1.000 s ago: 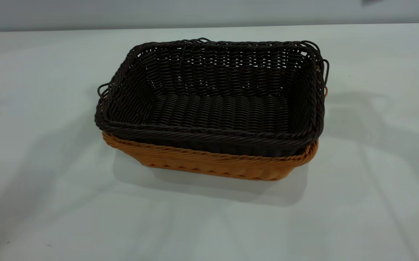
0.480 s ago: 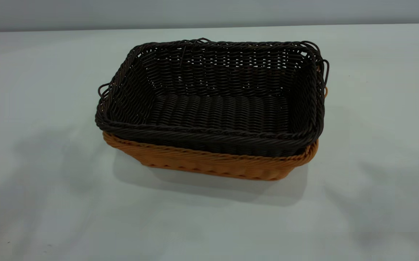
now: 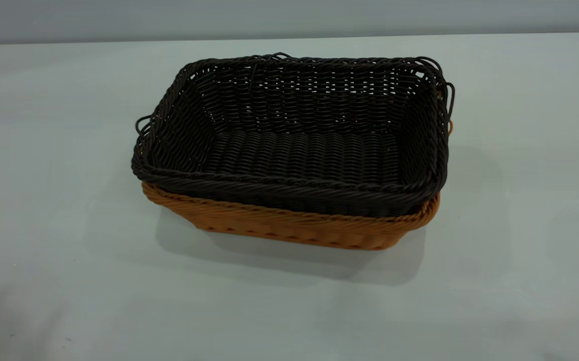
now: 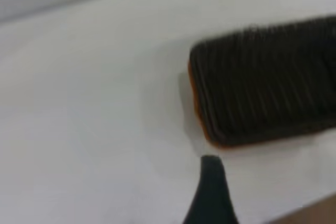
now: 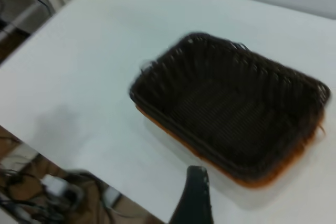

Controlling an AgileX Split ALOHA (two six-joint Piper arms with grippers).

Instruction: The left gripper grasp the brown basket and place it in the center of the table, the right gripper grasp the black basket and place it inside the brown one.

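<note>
The left pincer [image 4: 211, 192] shows in the left wrist view only as 1 dark finger at the lower edge of the frame, clear of the stack and above bare tabletop; whether it is spread or pressed together I cannot tell. The right pincer [image 5: 193, 198] likewise shows as 1 dark finger at the bottom centre of the right wrist view, held high and off the baskets, holding nothing that can be seen, and its gap cannot be told either. Neither arm appears in the exterior view.

There, the black basket [image 3: 294, 135] sits nested inside the brown basket [image 3: 289, 228], its braided rim riding just above the orange rim, and the pair stands at mid-frame on the tabletop [image 3: 58, 281].

Judging from this, both placements look done and the step in hand is the retreat. To do it well, each arm should lift straight away from the stack before swinging outward, keeping fingers clear of the loop handles at the 2 short ends, since a snagged loop would drag the light wicker off centre or tip the inner basket out of its seat.
</note>
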